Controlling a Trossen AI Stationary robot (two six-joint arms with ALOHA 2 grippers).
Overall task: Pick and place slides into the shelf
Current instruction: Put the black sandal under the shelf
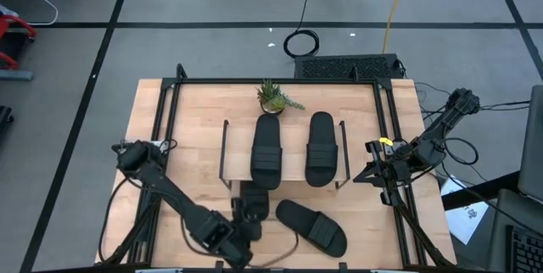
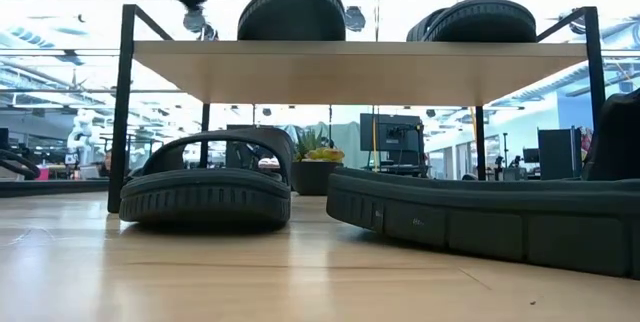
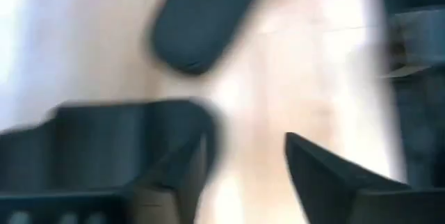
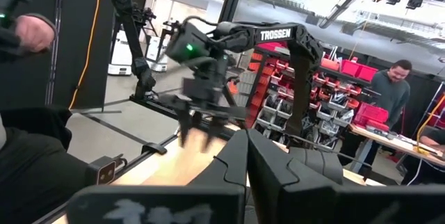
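Two slides already sit side by side on top of the shelf [image 1: 226, 150]: one on its left half [image 1: 265, 151], one on its right half [image 1: 321, 147], heels pointing toward the small potted plant [image 1: 273, 97] at the back of the table [image 1: 153, 116]. So I'd call the job about half done.

Two slides are left. One lies loose and slanted on the table in front of the shelf [image 1: 312, 225], well clear of both arms. The other [image 2: 205, 184] is low down at the shelf's left front; from table height it rests flat on the tabletop, under or just in front of the board, I can't tell which.

The left gripper [image 1: 248, 208] hovers right over that spot, at the shelf's front left edge. In its own wrist view the fingers [image 3: 327, 175] stand apart with bare wood showing between them, holding nothing. My guess is it is either going for that slide or has just let it go.

The right gripper [image 4: 247, 156] waits at the table's right edge, its fingers pressed together and empty.
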